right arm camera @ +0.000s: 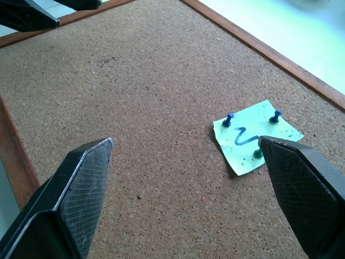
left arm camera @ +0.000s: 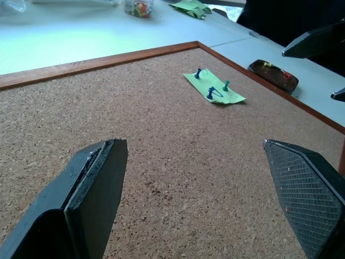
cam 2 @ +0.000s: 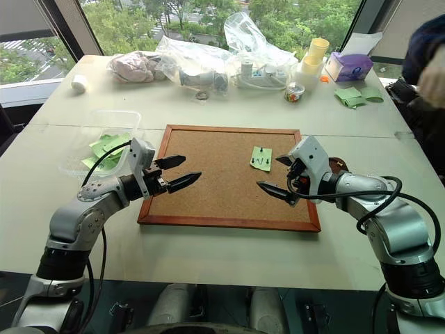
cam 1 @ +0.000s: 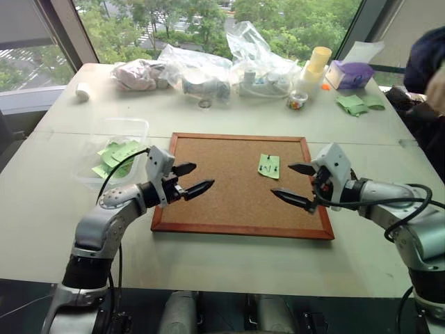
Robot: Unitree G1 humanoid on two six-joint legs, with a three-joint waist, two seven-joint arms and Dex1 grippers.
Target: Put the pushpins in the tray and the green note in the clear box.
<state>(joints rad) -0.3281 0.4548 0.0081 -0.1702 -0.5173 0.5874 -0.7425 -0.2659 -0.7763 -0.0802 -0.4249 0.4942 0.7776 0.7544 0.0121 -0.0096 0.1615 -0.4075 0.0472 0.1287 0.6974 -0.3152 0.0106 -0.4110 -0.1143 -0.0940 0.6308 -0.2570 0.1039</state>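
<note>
Grippers first: I see my left gripper (cam 1: 189,179) spread wide with nothing between its fingers, hovering over the lower left part of the corkboard (cam 1: 222,195), just inside the wooden frame. My right gripper (cam 1: 295,184) is likewise spread wide and empty, hanging over the board's right side, its tips pointing toward the centre of the frame. Neither one touches the cork or anything else that I can make out.

The green note (cam 1: 268,165) lies flat on the corkboard, upper right of the board's middle, just to the left of my right gripper's upper finger and well apart from my left gripper. In the right wrist view the note (right arm camera: 255,136) carries a blue squiggle and is held down by the pushpins (right arm camera: 229,118); I count two blue ones and one green one there, all upright and stuck through the paper.

The tray (left arm camera: 274,75) sits on the table just off the board's right edge, behind my right gripper, with a few small coloured bits inside it. The clear box (cam 1: 115,132) stands at centre left of the frame, just beyond the board's left edge, with wrinkly green paper sheets (cam 1: 117,154) lying in it.
</note>
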